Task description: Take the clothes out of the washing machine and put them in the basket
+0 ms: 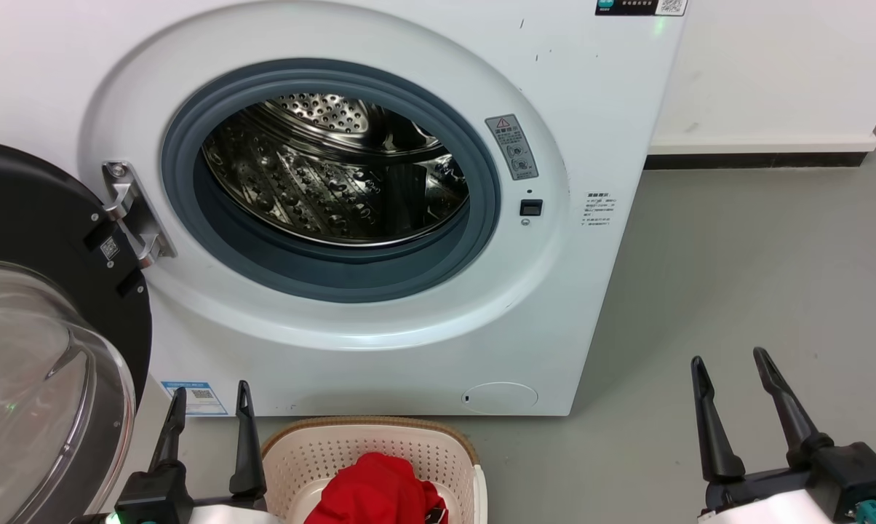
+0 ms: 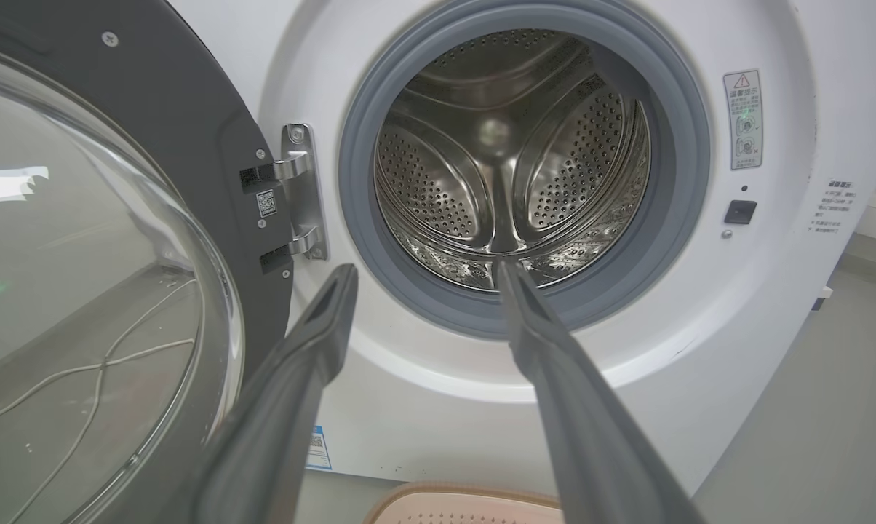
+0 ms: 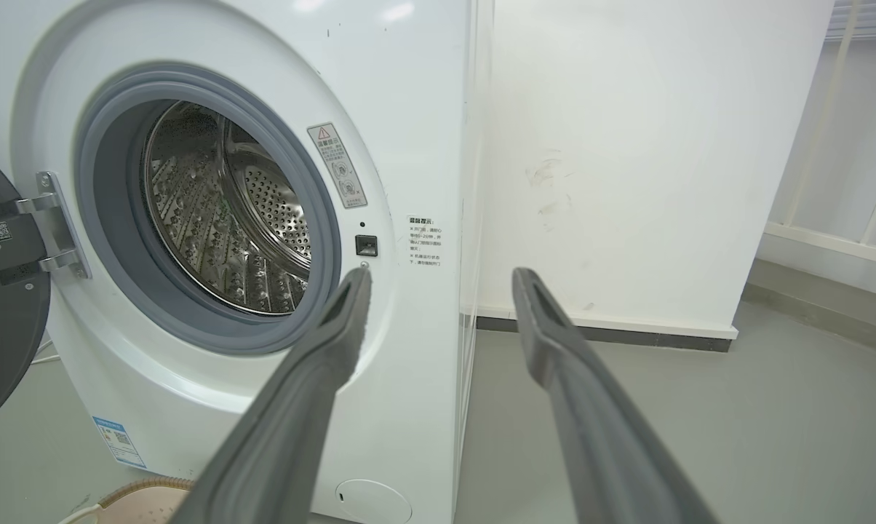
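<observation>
the clothes (image 1: 376,487) lie as one crumpled mound of bright red soft fabric in the basket (image 1: 292,455), with a scrap of black-and-white print at the mound's 4 o'clock edge. how many garments make up the mound i cannot tell. the basket is cream perforated plastic with a brown woven-look rim. it stands on the floor (image 1: 743,291) just before the washing machine (image 1: 591,109), at 6 o'clock in the head view.

the washing machine is a large white front-loader. its round porthole is ringed by a grey gasket (image 1: 190,182), and inside it the steel drum (image 1: 321,182) shows its perforated wall and raised ribs, shining. the door (image 1: 38,349) – black-rimmed, with a bulging clear glass bowl – stands swung open at 8 o'clock, hung on a metal hinge (image 1: 136,215) at the porthole's 9 o'clock. a grey warning sticker and a small black latch slot sit at the porthole's 3 o'clock, and a blue label is stuck on the front panel low at 7 o'clock.

the left gripper (image 1: 211,389) hangs at 7 o'clock of the head view, just beside the basket's left rim, its two dark fingers spread wide and pointing at the machine's front. the right gripper (image 1: 729,357) hangs at 4 o'clock over the bare floor, well apart from the basket, its fingers spread wide too.

the floor is smooth grey-green. a white wall (image 1: 773,65) stands at 2 o'clock, beside the machine – it has a pale ledge over a dark skirting (image 1: 758,161) at its foot, and a few scuff marks in the right wrist view.
</observation>
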### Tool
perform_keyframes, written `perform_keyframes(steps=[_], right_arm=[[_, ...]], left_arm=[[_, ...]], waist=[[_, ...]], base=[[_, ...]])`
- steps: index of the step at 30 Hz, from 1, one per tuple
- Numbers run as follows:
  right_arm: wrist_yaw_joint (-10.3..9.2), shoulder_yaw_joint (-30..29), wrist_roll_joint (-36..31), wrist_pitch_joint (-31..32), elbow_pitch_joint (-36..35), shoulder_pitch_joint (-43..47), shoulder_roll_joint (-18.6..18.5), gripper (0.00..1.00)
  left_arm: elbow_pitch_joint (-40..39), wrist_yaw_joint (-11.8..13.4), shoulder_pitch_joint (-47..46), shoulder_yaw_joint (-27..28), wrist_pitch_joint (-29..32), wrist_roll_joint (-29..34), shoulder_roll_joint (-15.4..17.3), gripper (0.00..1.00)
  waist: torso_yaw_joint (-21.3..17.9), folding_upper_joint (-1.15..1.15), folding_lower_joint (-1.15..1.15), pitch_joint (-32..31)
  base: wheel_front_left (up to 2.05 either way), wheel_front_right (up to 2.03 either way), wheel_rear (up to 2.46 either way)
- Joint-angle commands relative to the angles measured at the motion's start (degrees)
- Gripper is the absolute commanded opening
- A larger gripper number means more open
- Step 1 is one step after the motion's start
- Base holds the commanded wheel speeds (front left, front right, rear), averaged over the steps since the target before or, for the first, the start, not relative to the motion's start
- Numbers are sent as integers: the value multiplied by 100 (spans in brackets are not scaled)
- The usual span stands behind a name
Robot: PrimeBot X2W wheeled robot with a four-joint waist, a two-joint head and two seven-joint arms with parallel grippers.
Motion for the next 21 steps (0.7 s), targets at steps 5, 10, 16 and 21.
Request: perform_keyframes(steps=[5,10,16,21], right_arm=[[-4,16,67,-11,31,112,8,100],[-4,27,70,-11,40,101,8,100],[0,19,44,0,35,70,0,0],[1,49,320,33,171,107,-4,0]], left_arm=[[29,-32,97,47,-15,46,-16,100],[79,7,94,33,-15,18,-17,100],[121,35,37,18,1,36,-4,0],[363,-2,-8,63,124,-221,-10,0]], waist=[[-46,0,1,-60],[-71,0,1,-79],[-68,0,1,-75],[-65,0,1,-71]], base=[[0,0,0],[0,0,0],[0,0,0],[0,0,0]])
